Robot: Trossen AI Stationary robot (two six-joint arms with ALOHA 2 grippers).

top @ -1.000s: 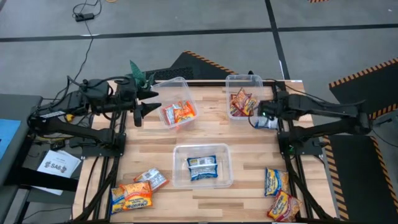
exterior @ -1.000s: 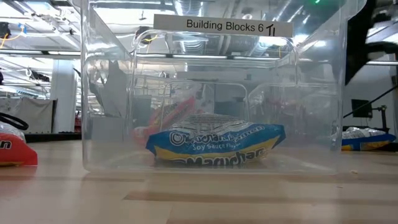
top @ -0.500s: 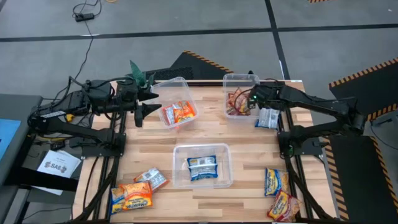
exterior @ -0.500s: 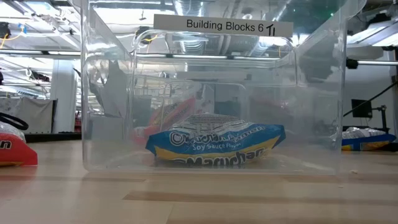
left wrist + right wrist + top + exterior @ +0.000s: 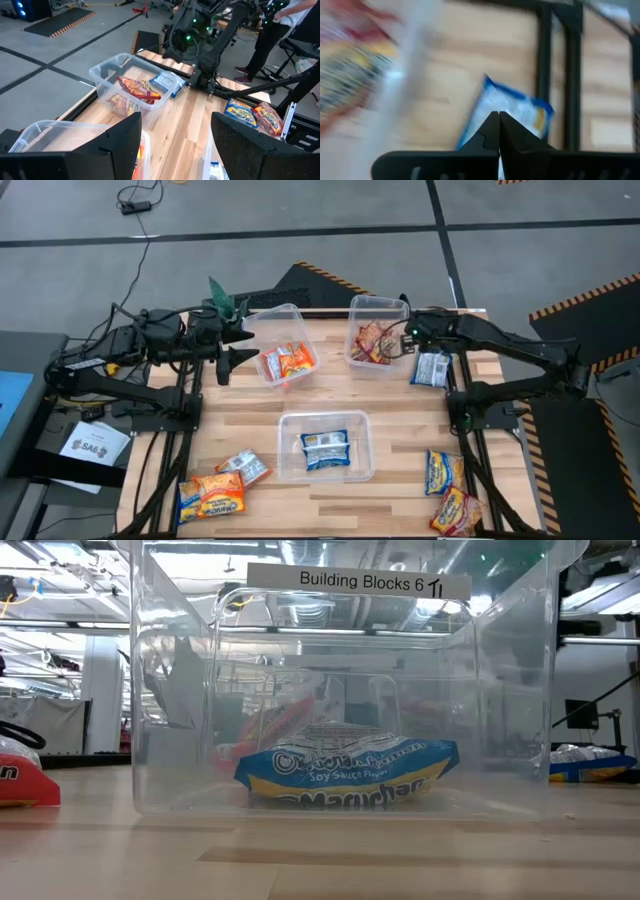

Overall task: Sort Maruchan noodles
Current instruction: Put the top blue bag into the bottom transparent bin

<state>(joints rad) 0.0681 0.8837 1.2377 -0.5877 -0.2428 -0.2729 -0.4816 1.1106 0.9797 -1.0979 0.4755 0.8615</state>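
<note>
Red-orange Maruchan noodles [image 5: 372, 343] lie in a clear tub [image 5: 353, 330] at the far right of the table. My right gripper [image 5: 407, 336] is shut and stands at that tub's right wall; a blue-white packet [image 5: 432, 368] lies on the table just below its fingers [image 5: 498, 125]. Orange packets [image 5: 288, 361] lie in the far left tub [image 5: 268, 318]. My left gripper [image 5: 175, 145] hangs open beside that tub, with nothing between its fingers. A blue packet [image 5: 345, 770] lies flat in the middle tub [image 5: 290, 465]. My right gripper, its fingers shut and slanting down, stands close against the right wall [image 5: 399, 345] of the far right tub. I cannot tell whether it touches the wall at this moment.
Loose packets lie at the near left [image 5: 212, 495] and the near right [image 5: 443, 472] of the table. A small green plant [image 5: 225, 300] stands at the far left corner. Bare wood lies between the three tubs.
My right gripper has gone from over the blue-white packet toward the table's far edge and left, up to the far right tub's right wall. That tub has slid a little toward the table's left and turned askew. The blue-white packet has stayed on the table.
</note>
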